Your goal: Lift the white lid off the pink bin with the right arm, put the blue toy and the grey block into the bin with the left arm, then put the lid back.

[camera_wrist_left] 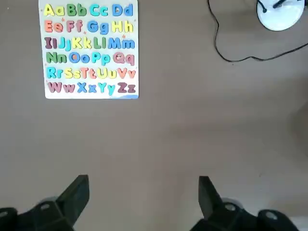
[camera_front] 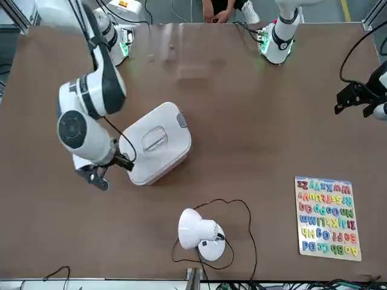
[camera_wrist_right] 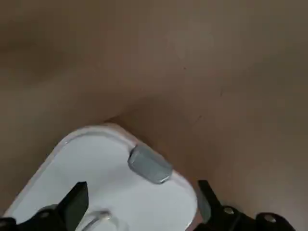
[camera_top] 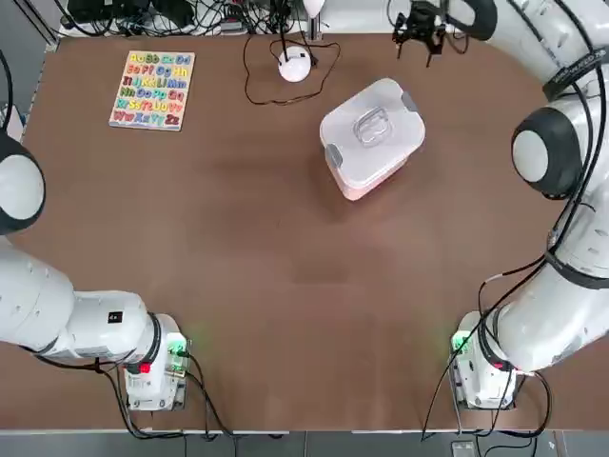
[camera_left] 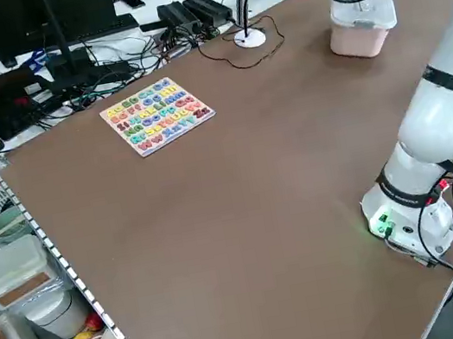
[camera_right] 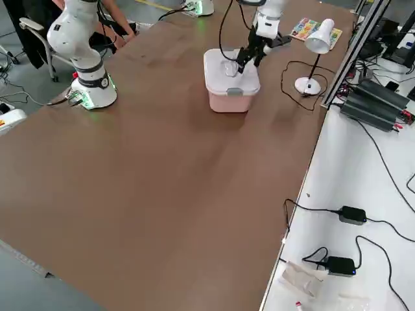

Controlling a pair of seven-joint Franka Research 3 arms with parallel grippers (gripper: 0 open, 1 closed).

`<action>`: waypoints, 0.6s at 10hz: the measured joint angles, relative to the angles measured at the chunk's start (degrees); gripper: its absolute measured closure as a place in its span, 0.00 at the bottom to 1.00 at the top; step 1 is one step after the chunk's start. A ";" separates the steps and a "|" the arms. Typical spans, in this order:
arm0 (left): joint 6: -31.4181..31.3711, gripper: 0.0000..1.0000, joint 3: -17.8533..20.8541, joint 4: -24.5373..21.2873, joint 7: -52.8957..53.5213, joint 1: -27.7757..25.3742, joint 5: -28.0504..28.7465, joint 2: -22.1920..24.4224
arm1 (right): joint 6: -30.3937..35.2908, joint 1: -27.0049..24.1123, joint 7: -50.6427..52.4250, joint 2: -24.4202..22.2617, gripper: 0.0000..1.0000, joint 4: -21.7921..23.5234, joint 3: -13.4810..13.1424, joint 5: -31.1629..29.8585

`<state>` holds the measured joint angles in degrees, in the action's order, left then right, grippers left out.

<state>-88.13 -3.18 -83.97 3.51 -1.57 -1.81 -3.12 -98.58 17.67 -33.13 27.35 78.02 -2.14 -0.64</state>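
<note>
Lid: we see the white lid [camera_top: 372, 127] on the pink bin [camera_top: 366, 185].
Lamp: the desk lamp [camera_top: 295, 64] behind the bin, to its left.
Puzzle: the alphabet board [camera_top: 152, 89] at the far left.

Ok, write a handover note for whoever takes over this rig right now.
Right hand: open, empty, raised just beyond the bin's far side.
Left hand: open, empty, parked on the robot's left side.
Rounded-square white plastic lid sits on the pale pink translucent plastic bin.
Blue toy and grey block: not visible in any view; the closed bin hides its contents.
Done or left: cannot tell. Check inside the bin before going on.
</note>
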 joint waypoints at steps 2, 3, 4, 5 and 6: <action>-0.02 0.00 0.00 0.02 0.00 0.00 0.00 0.00 | 0.97 -6.43 18.29 -1.03 0.00 -1.06 -0.24 -0.26; -0.02 0.00 0.00 0.04 0.00 0.00 0.00 -0.01 | 2.35 -8.64 23.80 -2.35 0.00 -1.25 -0.48 -0.31; -0.03 0.00 0.00 0.05 0.00 -0.01 0.00 -0.02 | 3.83 -11.07 26.92 -4.45 0.00 -1.37 -0.59 -0.54; -0.03 0.00 0.00 0.07 0.00 -0.01 0.00 -0.02 | 5.75 -12.48 27.88 -6.73 0.00 -1.54 -0.59 -0.60; -0.03 0.00 0.00 0.09 0.00 -0.01 0.00 -0.03 | 8.97 -13.32 28.01 -10.20 0.00 -1.70 -0.58 -0.64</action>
<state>-88.16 -3.18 -83.87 3.51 -1.58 -1.81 -3.14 -89.61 4.34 -5.12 17.15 76.32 -2.73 -1.28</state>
